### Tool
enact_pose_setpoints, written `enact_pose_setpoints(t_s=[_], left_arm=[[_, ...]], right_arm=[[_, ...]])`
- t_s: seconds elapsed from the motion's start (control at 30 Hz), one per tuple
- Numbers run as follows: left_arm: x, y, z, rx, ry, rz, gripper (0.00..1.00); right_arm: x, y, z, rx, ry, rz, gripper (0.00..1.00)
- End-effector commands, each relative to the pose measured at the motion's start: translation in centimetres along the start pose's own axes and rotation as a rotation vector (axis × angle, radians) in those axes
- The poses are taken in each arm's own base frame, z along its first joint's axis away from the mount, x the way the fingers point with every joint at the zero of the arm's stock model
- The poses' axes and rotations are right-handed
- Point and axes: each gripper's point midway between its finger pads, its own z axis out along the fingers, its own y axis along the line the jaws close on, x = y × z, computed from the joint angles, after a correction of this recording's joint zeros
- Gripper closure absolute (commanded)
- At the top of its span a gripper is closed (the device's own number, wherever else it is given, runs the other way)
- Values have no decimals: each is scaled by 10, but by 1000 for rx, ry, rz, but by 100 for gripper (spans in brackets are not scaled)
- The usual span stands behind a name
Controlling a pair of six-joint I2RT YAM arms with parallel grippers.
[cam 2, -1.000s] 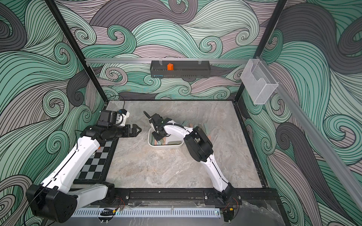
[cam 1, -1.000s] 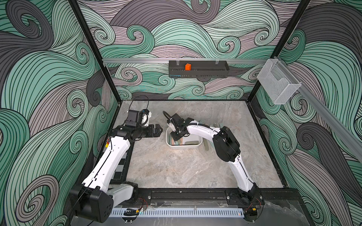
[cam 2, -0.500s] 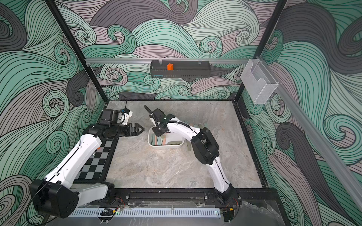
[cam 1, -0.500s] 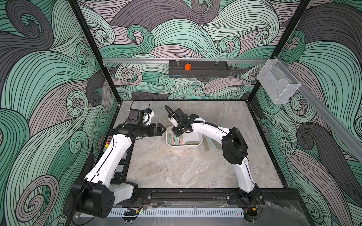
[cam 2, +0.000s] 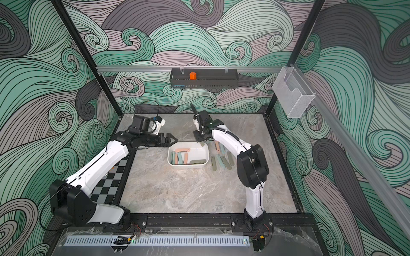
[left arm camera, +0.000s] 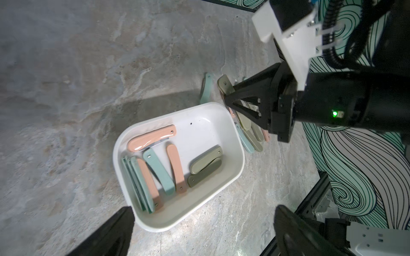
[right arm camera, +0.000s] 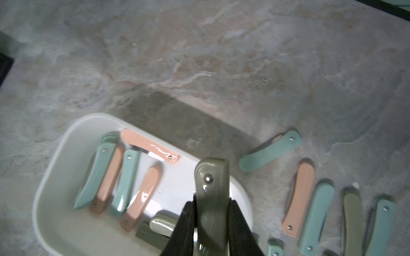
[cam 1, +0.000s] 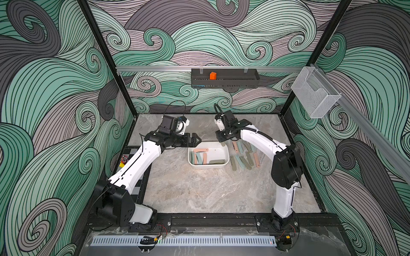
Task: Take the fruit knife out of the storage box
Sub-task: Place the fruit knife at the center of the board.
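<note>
Now that the box (cam 1: 208, 165) has been left behind, your right gripper (right arm camera: 211, 206) sits clamped on an olive fruit knife (right arm camera: 210, 175) above its far-right rim; left gripper (cam 1: 195, 141) wide open, empty. Knife's out, just needs laying down right.

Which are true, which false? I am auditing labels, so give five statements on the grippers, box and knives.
1. The right gripper is shut on an olive-green folding fruit knife. True.
2. The left gripper grips a pink knife. False: it is open and empty.
3. The white plastic storage box is empty. False: pink, teal and olive folding knives lie in it.
4. Beside the box, more folding knives lie on the grey marble-look table. True.
5. The small orange block sits in the clear wire basket. False: it sits in the long black slotted tray.
</note>
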Motion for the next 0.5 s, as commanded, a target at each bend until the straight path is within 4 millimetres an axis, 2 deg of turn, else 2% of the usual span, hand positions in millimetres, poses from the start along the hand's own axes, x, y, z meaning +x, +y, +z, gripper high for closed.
enact_pose_setpoints(t_s=[0.0, 0.07, 0.17, 0.47], left_arm=[[-12, -16, 15, 17, -6, 28, 1], [-9, -23, 25, 24, 28, 34, 1], [-3, -28, 32, 30, 74, 39, 1], [12, -24, 35, 21, 113, 46, 1]], right_arm=[[15, -33, 4, 51, 47, 73, 82], [23, -52, 13, 71, 74, 125, 82], [33, -68, 26, 73, 112, 178, 83], [59, -57, 65, -16, 218, 236, 82]])
